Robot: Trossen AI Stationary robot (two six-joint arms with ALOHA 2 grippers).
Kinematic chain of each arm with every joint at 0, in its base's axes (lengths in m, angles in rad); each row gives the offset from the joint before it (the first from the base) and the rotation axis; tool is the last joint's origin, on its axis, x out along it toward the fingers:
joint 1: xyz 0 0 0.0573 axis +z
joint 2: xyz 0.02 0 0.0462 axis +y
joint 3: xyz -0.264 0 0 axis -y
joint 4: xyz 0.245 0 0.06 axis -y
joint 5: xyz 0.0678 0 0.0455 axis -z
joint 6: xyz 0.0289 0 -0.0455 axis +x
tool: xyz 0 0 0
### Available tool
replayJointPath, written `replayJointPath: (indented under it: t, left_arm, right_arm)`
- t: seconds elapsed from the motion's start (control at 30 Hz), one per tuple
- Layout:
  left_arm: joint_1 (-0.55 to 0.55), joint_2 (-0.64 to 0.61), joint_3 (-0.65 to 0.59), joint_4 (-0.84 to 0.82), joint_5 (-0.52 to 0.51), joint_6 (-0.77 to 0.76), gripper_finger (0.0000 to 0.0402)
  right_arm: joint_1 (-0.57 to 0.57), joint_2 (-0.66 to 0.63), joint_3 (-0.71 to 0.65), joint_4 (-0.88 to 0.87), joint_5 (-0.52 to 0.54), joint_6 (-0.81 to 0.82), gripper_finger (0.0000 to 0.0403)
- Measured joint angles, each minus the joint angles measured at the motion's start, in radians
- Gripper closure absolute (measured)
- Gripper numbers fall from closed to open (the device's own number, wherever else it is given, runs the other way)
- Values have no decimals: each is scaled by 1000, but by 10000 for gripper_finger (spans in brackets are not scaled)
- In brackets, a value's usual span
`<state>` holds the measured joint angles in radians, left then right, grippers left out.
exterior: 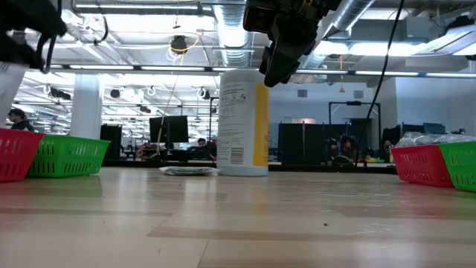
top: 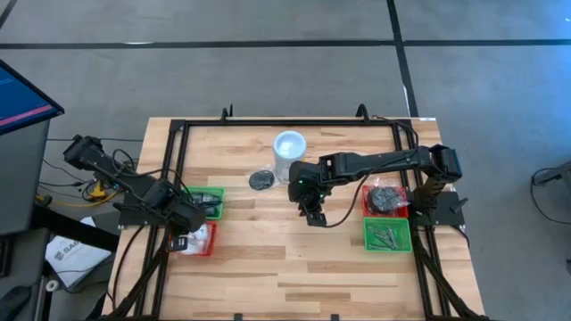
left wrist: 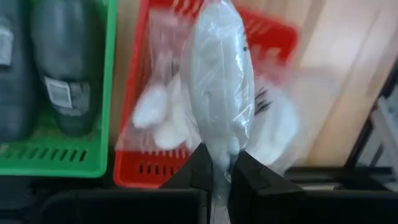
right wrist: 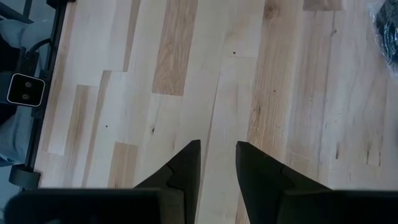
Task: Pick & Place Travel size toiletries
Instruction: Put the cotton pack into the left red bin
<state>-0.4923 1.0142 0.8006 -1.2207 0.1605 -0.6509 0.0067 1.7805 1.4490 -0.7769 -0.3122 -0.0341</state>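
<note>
My left gripper is at the table's left side, over the left red tray, and is shut on a white packet in clear wrap. More white packets lie in that red tray. Dark oblong pieces lie in the left green tray beside it. My right gripper hangs open and holds nothing, high over the bare table middle. A small dark round item lies flat on the table next to the canister. My left gripper pinches the white packet between its two fingers at the packet's near end. The packet stretches away from the fingers along their line. It is lifted clear above the red tray and the packets in it.
The tall white canister with a yellow label stands upright at the far middle. On the right sit a red tray of dark items and a green tray of silvery tubes. Bare wood lies under my right gripper.
</note>
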Motion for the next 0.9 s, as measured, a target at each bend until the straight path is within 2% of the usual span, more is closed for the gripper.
replayJointPath:
  t: [0.17, 0.47, 0.63, 0.77, 0.9]
  left_arm:
    - [0, 0, -84, 17, 76, 0, 390]
    - [0, 0, -127, 88, 101, -1, 389]
    - [0, 0, -127, 88, 55, -2, 378]
    - [0, 0, -127, 87, -32, -16, 356]
    - [0, 0, -128, 86, -49, -20, 331]
  right_arm:
    - [0, 0, 0, 0, 0, 0, 310]
    - [0, 0, 0, 8, 0, -1, 310]
    - [0, 0, 0, 16, 0, -3, 310]
    - [0, 0, 0, 15, 0, -3, 310]
    - [0, 0, 0, 15, 0, -3, 310]
